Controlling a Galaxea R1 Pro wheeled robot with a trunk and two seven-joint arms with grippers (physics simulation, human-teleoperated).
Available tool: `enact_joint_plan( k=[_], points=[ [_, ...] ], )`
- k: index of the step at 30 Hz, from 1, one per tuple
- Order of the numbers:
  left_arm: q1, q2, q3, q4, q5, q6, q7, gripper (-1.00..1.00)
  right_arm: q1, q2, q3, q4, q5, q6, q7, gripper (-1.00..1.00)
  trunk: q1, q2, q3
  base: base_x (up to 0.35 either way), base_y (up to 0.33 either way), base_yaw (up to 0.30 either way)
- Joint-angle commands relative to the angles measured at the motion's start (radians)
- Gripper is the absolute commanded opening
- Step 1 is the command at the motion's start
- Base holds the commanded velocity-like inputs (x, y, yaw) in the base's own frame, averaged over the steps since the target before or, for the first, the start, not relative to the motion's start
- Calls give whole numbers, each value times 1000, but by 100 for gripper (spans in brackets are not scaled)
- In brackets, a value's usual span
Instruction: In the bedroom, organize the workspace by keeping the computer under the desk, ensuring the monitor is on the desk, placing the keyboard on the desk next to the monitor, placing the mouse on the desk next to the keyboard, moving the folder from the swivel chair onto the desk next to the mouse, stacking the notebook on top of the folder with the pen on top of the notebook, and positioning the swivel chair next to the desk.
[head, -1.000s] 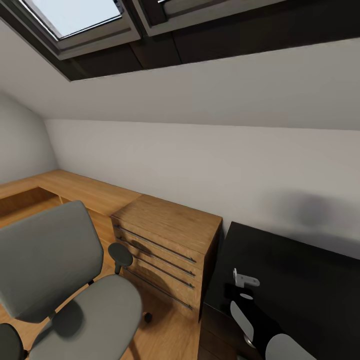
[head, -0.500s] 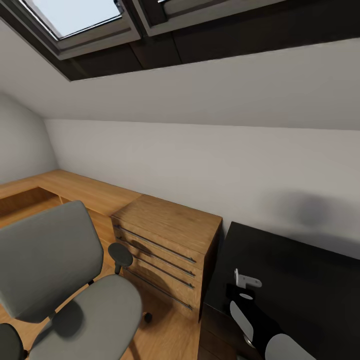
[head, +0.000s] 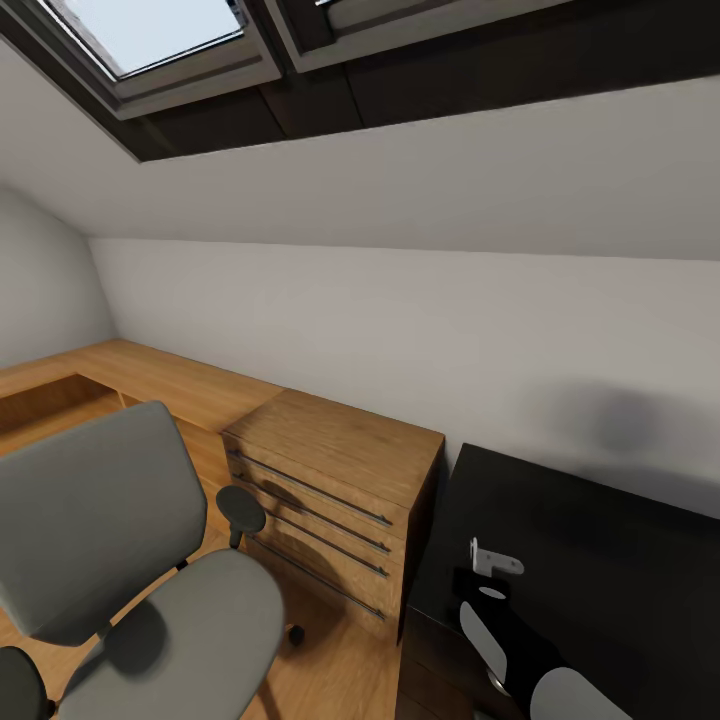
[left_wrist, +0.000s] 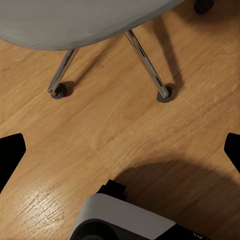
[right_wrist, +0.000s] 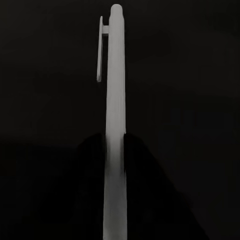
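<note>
Left of the light wooden drawer chest (head: 330, 490), our grey upholstered swivel chair (head: 130, 560) stands with an empty seat. Right of the chest, over the glossy black counter (head: 600, 560), our right end effector (right_wrist: 115, 145) pinches the thin white pen (right_wrist: 114, 100), not yet placed. Our left end effector is open and empty. No readable writing.

Head cam: high, looks fwd/down over swivel chair (head: 130, 560) and desk (head: 590, 560). Left wrist cam: faces floor (left_wrist: 125, 135), near chair base. Right wrist cam: v. close on pen (right_wrist: 115, 125).
</note>
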Motion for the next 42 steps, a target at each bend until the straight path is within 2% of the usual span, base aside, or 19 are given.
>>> enact_joint_plan(
  k=[1, 11, 16, 19, 22, 23, 26, 30, 31, 35, 42],
  points=[
    [0, 1, -5, -2, 11, -4, 6, 100, 0, -1, 5, 39, -11, 9, -7, -100, 0, 0, -1, 0, 0, 0],
    [0, 1, -4, -2, 11, -4, 6, 100, 0, -1, 5, 39, -11, 9, -6, -100, 0, 0, -1, 0, 0, 0],
    [0, 1, -4, -2, 11, -4, 6, 100, 0, -2, 5, 33, -11, 8, -5, -100, -19, 35, 15, 0, 0, 0],
    [0, 1, -5, -2, 10, -4, 6, 100, 0, -4, 3, -5, -12, 9, -5, -100, -30, 56, 24, 0, 0, 0],
    [0, 1, -5, -2, 10, -4, 6, 100, 3, -7, 2, -74, -12, 16, -7, -100, -42, 77, 33, 0, 0, 0],
    [0, 1, -5, -2, 10, -3, 6, 100, 7, -9, 1, -139, -11, 35, -8, -100, -46, 84, 37, 0, 0, 0],
    [0, 1, -5, -2, 10, -3, 6, 100, 28, -13, 0, -255, -10, 91, -14, -100, -57, 105, 46, 0, 0, 0],
    [0, 1, -5, -2, 10, -4, 6, 100, 90, -24, -1, -406, -11, 178, -43, -100, -73, 133, 58, 0, 0, 0],
    [0, 1, -5, -2, 10, -3, 6, 100, 121, -27, 0, -472, -11, 210, -61, -100, -76, 140, 62, 0, 0, 0],
    [0, 1, -5, -2, 11, -3, 5, 100, 175, -31, 1, -608, -14, 253, -92, -100, -92, 168, 74, 0, 0, 0],
    [0, 1, -5, -2, 11, -2, 5, 100, 223, -31, 3, -691, -15, 278, -105, -100, -119, 217, 96, 0, 0, 0]
  ],
)
